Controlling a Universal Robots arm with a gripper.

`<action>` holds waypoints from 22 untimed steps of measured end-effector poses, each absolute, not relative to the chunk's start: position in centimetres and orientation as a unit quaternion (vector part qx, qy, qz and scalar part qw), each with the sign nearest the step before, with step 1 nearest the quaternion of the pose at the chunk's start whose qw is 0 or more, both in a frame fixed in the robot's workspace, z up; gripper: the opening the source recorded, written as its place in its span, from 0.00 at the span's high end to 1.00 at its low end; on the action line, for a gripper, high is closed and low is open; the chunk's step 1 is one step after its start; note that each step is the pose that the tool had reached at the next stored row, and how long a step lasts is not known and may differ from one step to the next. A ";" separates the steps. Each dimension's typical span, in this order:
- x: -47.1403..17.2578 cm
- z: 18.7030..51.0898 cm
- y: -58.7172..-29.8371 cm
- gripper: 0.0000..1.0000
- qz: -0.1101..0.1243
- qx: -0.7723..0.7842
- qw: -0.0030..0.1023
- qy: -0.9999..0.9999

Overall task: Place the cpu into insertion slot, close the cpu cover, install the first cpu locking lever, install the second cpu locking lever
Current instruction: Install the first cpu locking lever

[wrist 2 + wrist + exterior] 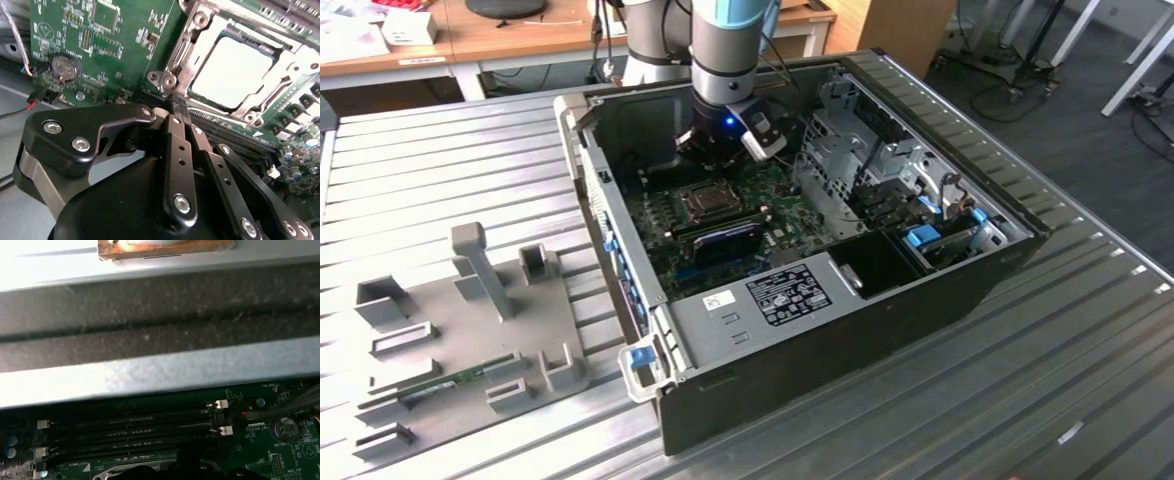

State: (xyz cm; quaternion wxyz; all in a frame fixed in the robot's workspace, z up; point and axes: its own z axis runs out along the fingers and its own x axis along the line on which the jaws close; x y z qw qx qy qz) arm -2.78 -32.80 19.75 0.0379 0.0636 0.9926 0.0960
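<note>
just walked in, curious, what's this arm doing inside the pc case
A single robot arm is reaching down into an open computer case lying on a metal table. Its gripper sits with the fingers closed together, holding nothing, right by a corner of the cpu socket on the green motherboard. The cpu already lies in the insertion slot, and the silver cpu cover frames it. I can't tell whether the locking levers are latched.
</note>
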 end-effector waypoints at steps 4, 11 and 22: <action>-2.8 19.8 -32.7 0.90 0.097 0.064 0.038 0.993; -2.8 20.4 -32.6 0.90 0.106 0.064 0.040 0.991; -2.8 22.1 -32.6 0.90 0.113 0.064 0.041 0.991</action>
